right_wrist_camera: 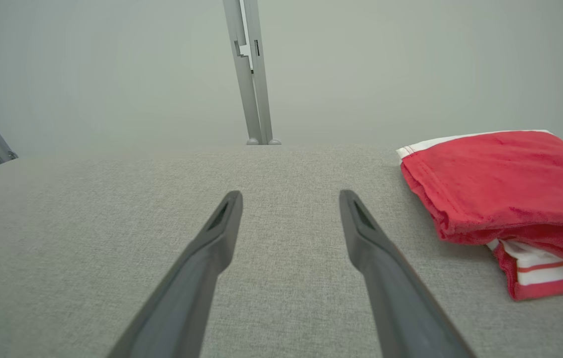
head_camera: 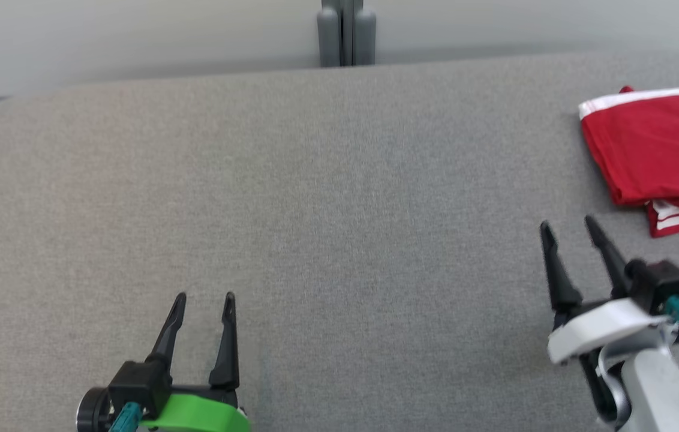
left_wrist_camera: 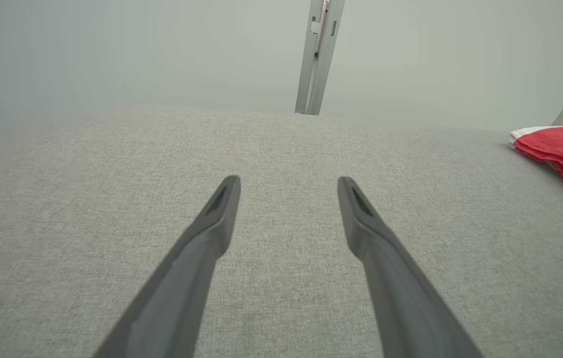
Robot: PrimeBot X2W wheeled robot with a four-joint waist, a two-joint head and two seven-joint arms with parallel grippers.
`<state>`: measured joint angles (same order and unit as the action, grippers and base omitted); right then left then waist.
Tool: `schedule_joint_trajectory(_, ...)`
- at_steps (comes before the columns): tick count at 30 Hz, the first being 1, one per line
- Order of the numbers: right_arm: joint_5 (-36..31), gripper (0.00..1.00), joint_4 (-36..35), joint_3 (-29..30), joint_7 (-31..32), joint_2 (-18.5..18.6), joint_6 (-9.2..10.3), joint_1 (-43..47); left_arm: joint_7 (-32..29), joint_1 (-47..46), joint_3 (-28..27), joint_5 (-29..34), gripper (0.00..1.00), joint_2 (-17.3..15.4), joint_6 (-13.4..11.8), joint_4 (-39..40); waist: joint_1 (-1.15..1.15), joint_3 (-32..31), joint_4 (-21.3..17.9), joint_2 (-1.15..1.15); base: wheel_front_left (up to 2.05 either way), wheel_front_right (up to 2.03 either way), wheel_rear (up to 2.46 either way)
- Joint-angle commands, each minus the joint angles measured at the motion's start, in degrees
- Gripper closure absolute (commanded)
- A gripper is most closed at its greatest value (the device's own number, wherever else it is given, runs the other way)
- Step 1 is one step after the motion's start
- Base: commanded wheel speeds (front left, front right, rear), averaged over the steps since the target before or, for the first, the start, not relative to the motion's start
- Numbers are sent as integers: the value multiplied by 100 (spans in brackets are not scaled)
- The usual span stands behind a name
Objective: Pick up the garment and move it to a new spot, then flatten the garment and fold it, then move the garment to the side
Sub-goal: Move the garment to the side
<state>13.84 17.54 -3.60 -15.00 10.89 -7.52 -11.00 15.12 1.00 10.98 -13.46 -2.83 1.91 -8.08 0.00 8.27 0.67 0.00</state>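
Garment (head_camera: 654,150), apparently folded, lies near, ahead and right of the right gripper (head_camera: 568,224), spread and empty; the left gripper (head_camera: 205,296), likewise spread, sits well apart.

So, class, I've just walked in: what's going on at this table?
A two-armed robot faces a grey fabric-covered table. A red garment with white trim lies folded at the table's far right, with nothing gripping it. The right gripper is just short of it, open and empty. The left gripper is open over bare fabric. The folding and moving aside look done.
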Motion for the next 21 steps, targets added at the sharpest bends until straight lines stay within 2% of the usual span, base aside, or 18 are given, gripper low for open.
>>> schedule_joint_trajectory(1, -12, 0, -108, -25, -20, -67, 6, 270, -1, 189, -54, -21, 0, -17, -52, 60, 0, -715, 62, 0, 0, 0, 0)
schedule_joint_trajectory(5, -50, 0, -485, -5, -20, -307, 6, 774, -1, 458, -102, 13, 0, -17, -6, 197, 0, -944, 69, 0, 0, 0, 0)
schedule_joint_trajectory(11, -182, 0, -839, 25, -21, -481, 6, 1358, -1, 788, -257, 71, 0, -16, -35, 277, 0, -1228, 4, 0, 0, 0, 0)
schedule_joint_trajectory(21, -205, 0, -808, -154, -21, -607, 6, 1972, -1, 1163, -338, 133, 0, -16, -101, 381, 0, -1561, -107, 0, 0, 0, 0)
